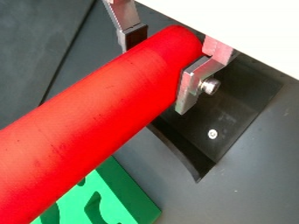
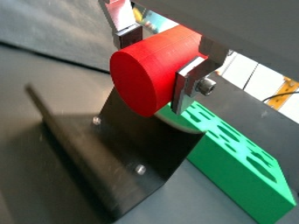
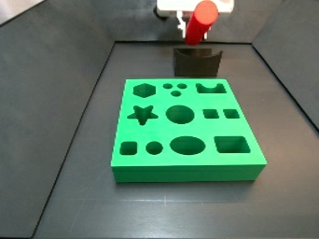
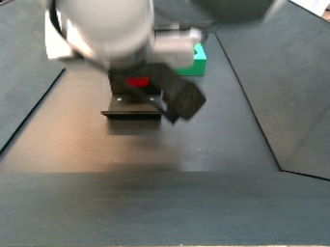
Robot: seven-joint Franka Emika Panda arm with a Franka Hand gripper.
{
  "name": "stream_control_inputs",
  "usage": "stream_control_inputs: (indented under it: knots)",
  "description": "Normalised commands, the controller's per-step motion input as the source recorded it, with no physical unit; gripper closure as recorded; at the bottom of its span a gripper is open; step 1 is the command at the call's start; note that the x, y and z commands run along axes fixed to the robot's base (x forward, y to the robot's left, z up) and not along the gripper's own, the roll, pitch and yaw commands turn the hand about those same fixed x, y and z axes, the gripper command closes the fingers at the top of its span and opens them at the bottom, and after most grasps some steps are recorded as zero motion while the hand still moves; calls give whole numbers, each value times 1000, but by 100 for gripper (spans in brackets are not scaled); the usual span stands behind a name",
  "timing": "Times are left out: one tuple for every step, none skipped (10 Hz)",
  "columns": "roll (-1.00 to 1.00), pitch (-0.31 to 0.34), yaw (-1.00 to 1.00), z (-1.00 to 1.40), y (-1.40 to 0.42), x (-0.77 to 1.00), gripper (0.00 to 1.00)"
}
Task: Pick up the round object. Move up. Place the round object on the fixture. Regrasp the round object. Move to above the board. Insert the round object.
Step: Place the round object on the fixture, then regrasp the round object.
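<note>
Board (image 3: 187,117): lying flat on the dark floor in a side view, green, cut-outs facing up – star, hexagon, circles, oval, squares; a corner of it is showing in both wrist views (image 1: 111,203) (image 2: 239,153).
Fixture (image 3: 196,63): sitting just beyond the board's far edge in a side view, dark block on its base plate; in a wrist view (image 2: 111,157) it is lying directly under the peg.
Gripper (image 1: 163,54): hanging over the fixture, jaws closing on the round object – silver fingers (image 1: 191,83) pressing on either side of it.
Round object (image 1: 100,122): red cylinder, being held above the fixture; flat end face showing in a wrist view (image 2: 146,74), and in a side view (image 3: 200,22) it is appearing clear of the fixture's top.
</note>
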Motion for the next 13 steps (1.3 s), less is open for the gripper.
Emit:
stream_control_inputs:
  knots:
    - [-301,54,-124,-1000,115,186,100]
    - [-234,48,-120,-1000,111,193,100]
    - [-179,37,-115,-993,117,195,100]
    - [-166,25,-111,-743,101,160,100]
    - [-164,18,-105,-579,83,128,100]
    - [-124,9,-97,-532,69,100,100]
    - [-114,4,-89,-535,57,84,100]
    - [0,0,0,-167,-500,0,100]
    - [0,0,0,0,0,0,0]
    - [-17,78,-21,1000,0,0,0]
    - [-15,80,-19,1000,-1,-2,0]
    - [25,82,-23,1000,-4,-20,0]
    - [41,78,-29,1000,-5,-22,0]
